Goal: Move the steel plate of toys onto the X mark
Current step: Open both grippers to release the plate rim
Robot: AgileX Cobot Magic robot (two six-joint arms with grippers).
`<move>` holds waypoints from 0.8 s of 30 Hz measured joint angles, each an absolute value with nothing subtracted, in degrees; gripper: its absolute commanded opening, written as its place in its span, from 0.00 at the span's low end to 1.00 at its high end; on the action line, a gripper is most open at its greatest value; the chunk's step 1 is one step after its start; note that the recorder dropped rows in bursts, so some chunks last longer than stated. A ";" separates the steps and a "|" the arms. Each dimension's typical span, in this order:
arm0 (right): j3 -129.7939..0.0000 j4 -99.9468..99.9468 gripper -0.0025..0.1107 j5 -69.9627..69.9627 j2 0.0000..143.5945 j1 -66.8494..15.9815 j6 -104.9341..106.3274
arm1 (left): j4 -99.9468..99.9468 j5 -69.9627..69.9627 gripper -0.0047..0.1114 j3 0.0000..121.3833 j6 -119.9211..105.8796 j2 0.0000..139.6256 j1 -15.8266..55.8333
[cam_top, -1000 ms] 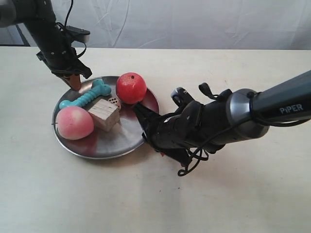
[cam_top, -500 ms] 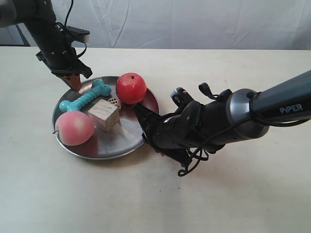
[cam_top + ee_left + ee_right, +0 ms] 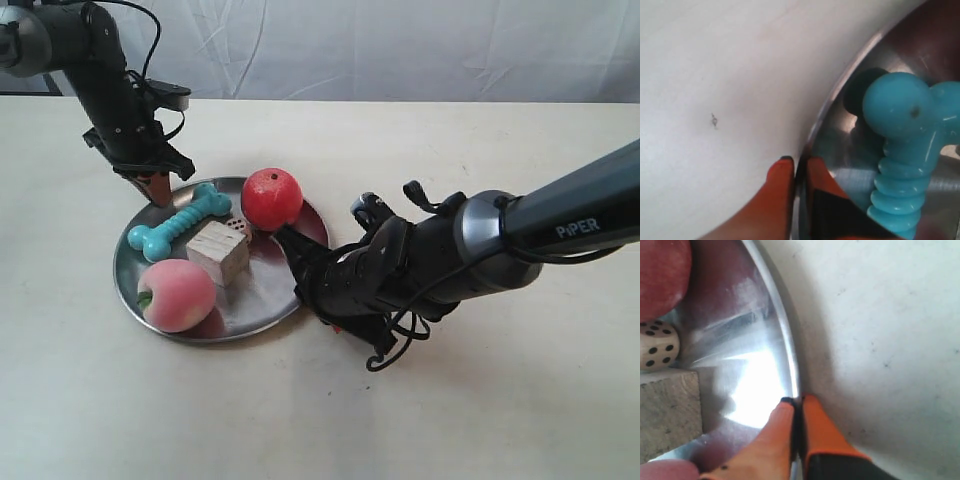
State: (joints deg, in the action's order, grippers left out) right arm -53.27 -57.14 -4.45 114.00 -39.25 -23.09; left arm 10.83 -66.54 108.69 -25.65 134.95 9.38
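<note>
Two grippers: the left gripper (image 3: 156, 187) at the upper left of the exterior view, the right gripper (image 3: 288, 244) at centre, each on a dark arm; the right arm's grey sleeve reads "PiPER".
Left gripper state: orange fingertips (image 3: 781, 170) pinched onto the plate's rim, one inside and one outside, just beside the bone's knob.
Right gripper state: its orange fingertips (image 3: 812, 412) likewise clamp the rim on the opposite side (image 3: 796, 401), near the die and the cube.
One steel plate (image 3: 262, 292): round, shallow, shiny grey metal with a low rim, at left-centre of the exterior view, held between the two grippers; whether it touches the table I cannot tell.
Five toys, all on the plate:
- One teal bone (image 3: 180, 222): ribbed rubber with knobbed ends, lying diagonally along the far side.
- One red apple (image 3: 271, 198): glossy and round, at the far right edge.
- One pink peach (image 3: 176, 295): matte and round, at the near left edge.
- One wooden cube (image 3: 219, 253): pale with visible grain, in the middle.
- One die (image 3: 238, 225): small, pale, black-spotted, between the cube and the apple.
Surface: one beige tabletop (image 3: 150, 420), smooth and matte, with faint specks.
Room: one white creased cloth backdrop (image 3: 400, 50) along the top of the frame.
</note>
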 measured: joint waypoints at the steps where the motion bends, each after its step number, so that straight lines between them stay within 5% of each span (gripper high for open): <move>1: -53.27 -57.14 0.01 -4.45 114.00 -39.25 -23.09 | 10.83 -66.54 0.04 108.69 -25.65 134.95 9.38; 10: -53.27 -57.14 0.01 -4.55 114.00 -39.25 -23.09 | 10.73 -66.54 0.05 108.69 -25.36 134.95 9.38; 18: -53.27 -57.02 0.02 -4.20 114.00 -39.25 -23.20 | 11.08 -66.54 0.29 108.69 -22.51 134.95 9.51; 24: -53.78 -56.77 0.39 -3.11 114.00 -39.25 -23.20 | 13.06 -66.68 0.40 108.69 -21.61 135.08 9.62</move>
State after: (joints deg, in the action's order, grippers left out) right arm -53.78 -56.77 -3.11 114.00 -39.25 -23.20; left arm 13.06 -66.68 108.69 -21.61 135.08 9.62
